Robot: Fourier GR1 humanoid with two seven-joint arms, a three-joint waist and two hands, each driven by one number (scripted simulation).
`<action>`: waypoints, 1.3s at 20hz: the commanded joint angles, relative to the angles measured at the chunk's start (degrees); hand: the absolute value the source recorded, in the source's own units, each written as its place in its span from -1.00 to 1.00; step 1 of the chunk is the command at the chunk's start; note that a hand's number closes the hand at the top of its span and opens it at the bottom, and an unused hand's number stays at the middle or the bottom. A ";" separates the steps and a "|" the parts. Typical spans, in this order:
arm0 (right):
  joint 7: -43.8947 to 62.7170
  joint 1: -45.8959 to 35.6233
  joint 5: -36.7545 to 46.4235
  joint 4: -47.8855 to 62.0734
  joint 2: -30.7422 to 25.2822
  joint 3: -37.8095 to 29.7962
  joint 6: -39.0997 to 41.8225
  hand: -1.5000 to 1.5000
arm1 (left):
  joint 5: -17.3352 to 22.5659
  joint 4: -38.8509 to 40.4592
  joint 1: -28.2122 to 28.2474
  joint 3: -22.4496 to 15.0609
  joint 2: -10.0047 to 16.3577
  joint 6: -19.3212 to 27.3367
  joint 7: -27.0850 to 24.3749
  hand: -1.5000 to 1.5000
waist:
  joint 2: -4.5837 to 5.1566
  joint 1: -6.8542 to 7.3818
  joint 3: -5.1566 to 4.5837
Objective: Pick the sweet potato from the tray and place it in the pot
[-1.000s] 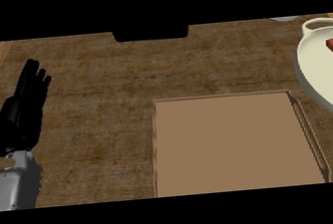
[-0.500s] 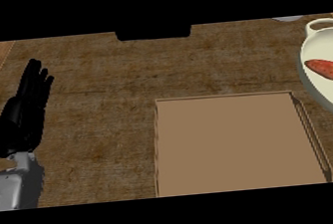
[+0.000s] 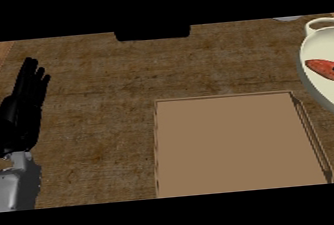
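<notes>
The sweet potato [image 3: 323, 67] lay inside the cream pot [image 3: 314, 51] at the far right of the desk [image 3: 101, 90], not on the tray [image 3: 232, 144], which sat near the middle. It rested on the pot's inner floor, slanting from far-left to near-right. A small dark patch covered its right end, and that patch was a fingertip of the right hand.

The left hand [image 3: 18, 115] rested at the left edge, its fingers straight, close together and pointing far, well apart from both tray and pot. Of the right hand only a dark fingertip showed, so little could be said of its fingers.

By its look, the sweet potato would likely handle as a stiff, fairly dense thing with a dull, slightly rough skin, so it was not slippery and not fragile. Its tapered ends would give a poor hold and let it swing. The thick middle, taken across the short way, seemed the better place. Inside the pot, the wall on the right would crowd any reach from that side.

As things lay, the placing looked not quite done, with the fingertip still at the sweet potato.

A dark block [image 3: 152, 33] sat at the far edge.
</notes>
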 commanded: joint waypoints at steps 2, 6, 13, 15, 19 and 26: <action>-2.35 -1.62 -6.36 5.04 -5.41 -5.79 5.81 -1.00 | -0.92 -0.44 -0.20 -1.59 -1.17 0.48 0.47 0.00 | 0.24 0.14 0.03; -2.62 0.19 -8.93 7.58 -11.00 -8.06 10.44 -1.00 | -1.75 0.11 0.53 -2.06 -2.80 1.64 -1.44 0.00 | 0.22 -0.07 0.01; -6.60 5.91 -11.16 10.00 -16.72 -9.24 18.36 -1.00 | 0.35 -1.34 1.41 0.39 -0.45 -0.49 -0.72 0.00 | 0.15 0.18 0.08; -7.77 8.19 -11.44 10.80 -16.95 -9.14 20.67 -1.00 | -1.11 1.10 -1.15 -0.66 -1.77 1.12 -0.56 0.00 | 0.15 -0.37 0.08; -8.36 9.93 -12.64 11.19 -20.15 -9.79 24.49 -1.00 | -0.76 1.59 -0.73 0.53 -0.47 0.26 -0.80 0.00 | 0.11 -0.32 0.10; -8.73 11.99 -12.77 11.62 -21.90 -9.16 26.18 -1.00 | -0.17 -0.80 0.75 -0.78 -1.84 -0.11 -0.12 0.00 | -0.03 0.06 0.14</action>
